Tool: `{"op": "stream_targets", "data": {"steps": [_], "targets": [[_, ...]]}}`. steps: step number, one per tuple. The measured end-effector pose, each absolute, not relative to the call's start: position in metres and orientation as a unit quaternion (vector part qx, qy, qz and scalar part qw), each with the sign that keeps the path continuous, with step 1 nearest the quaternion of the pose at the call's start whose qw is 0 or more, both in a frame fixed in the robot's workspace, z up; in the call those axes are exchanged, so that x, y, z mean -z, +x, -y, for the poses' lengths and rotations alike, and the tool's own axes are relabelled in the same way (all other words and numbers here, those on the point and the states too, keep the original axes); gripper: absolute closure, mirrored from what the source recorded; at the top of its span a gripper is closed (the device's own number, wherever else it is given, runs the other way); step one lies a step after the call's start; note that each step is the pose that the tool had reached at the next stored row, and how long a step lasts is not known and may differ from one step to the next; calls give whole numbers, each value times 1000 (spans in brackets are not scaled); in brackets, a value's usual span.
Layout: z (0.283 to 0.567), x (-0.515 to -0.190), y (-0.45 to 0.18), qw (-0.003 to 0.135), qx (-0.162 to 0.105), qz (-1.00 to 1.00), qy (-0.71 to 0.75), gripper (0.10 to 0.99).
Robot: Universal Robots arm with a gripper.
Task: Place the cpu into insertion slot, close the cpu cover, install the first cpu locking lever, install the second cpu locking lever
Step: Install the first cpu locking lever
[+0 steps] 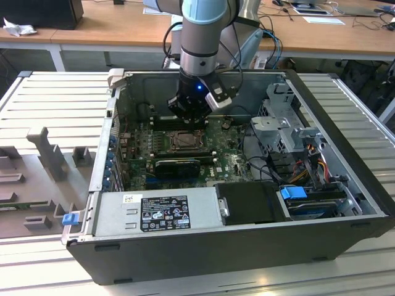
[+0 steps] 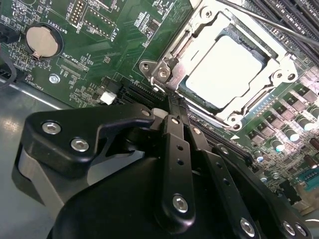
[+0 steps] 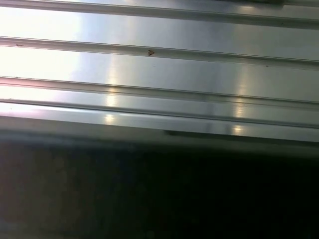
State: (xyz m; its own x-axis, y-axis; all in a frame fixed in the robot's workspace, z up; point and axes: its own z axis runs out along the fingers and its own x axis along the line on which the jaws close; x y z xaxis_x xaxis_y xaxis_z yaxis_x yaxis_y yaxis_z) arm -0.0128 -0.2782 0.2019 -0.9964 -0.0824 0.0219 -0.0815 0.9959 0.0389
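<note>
The arm reaches down into an open computer case (image 1: pixel 345 203) that lies on its side on a ribbed metal table (image 1: pixel 55 98). In the exterior view the gripper (image 1: pixel 188 114) hangs just above the green motherboard (image 1: pixel 228 163), at the far edge of the insertion slot (image 1: pixel 184 141).

In the second wrist view the two black fingers (image 2: pixel 175 149) run side by side and meet at their tips, with no gap visible between them and nothing held. The tips sit at the corner of the insertion slot (image 2: pixel 164 74), touching or nearly touching its silver rim beside a screw (whether they press on a lever there cannot be told).

The cpu (image 2: pixel 224 72) lies flat inside the slot, its pale metal top showing bright through the window of the cpu cover (image 2: pixel 276 67). The cover is down over the chip, its silver frame lying flat around the edges of the socket. A thin metal rod (image 2: pixel 264 22) crosses over the far side of the socket.

A round coin battery (image 2: pixel 40 40) sits on the board well apart from the socket. Long black memory slots (image 2: pixel 294 15) run beside the socket on its other side.

The first wrist view looks at ribbed metal slats (image 3: pixel 159 69) above a dark surface.

In the exterior view a grey power supply (image 1: pixel 154 213) lies along the near wall of the case, and a blue clip (image 1: pixel 293 192) sits toward the exterior view's right.
</note>
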Motion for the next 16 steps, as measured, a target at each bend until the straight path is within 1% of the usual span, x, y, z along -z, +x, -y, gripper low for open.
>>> {"op": "stream_targets", "data": {"steps": [5,9,16], "targets": [[278,-202,-11,11,24,999,41,980],[278,-218,-11,12,23,999,41,980],[280,-218,-11,11,24,999,41,980]]}}
